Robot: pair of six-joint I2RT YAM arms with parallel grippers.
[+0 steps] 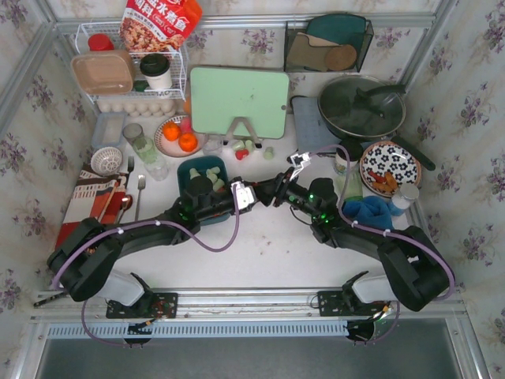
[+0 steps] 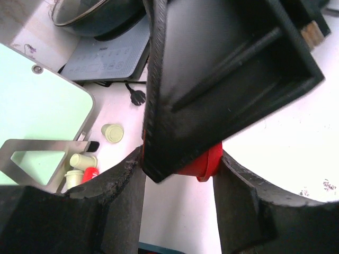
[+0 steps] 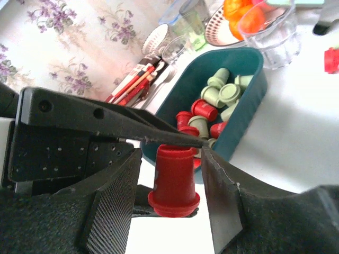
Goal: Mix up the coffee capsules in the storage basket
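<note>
A red coffee capsule (image 3: 174, 177) sits between the two grippers above the table, just right of the storage basket (image 1: 183, 170). It also shows in the left wrist view (image 2: 205, 163), half hidden. My left gripper (image 1: 246, 195) is shut on it end to end; one of its fingers (image 3: 106, 119) presses the capsule's top. My right gripper (image 1: 270, 189) is open astride the capsule, with a gap on each side. The dark teal basket (image 3: 244, 114) holds several red and mint green capsules (image 3: 212, 103). A few loose capsules (image 1: 246, 148) lie by the cutting board.
A mint green cutting board (image 1: 239, 99) stands behind the basket. A fruit plate with oranges (image 1: 177, 136) and glasses (image 1: 146, 148) are at the back left. A pan (image 1: 361, 106), a patterned plate (image 1: 390, 167) and a blue cloth (image 1: 371, 209) are on the right.
</note>
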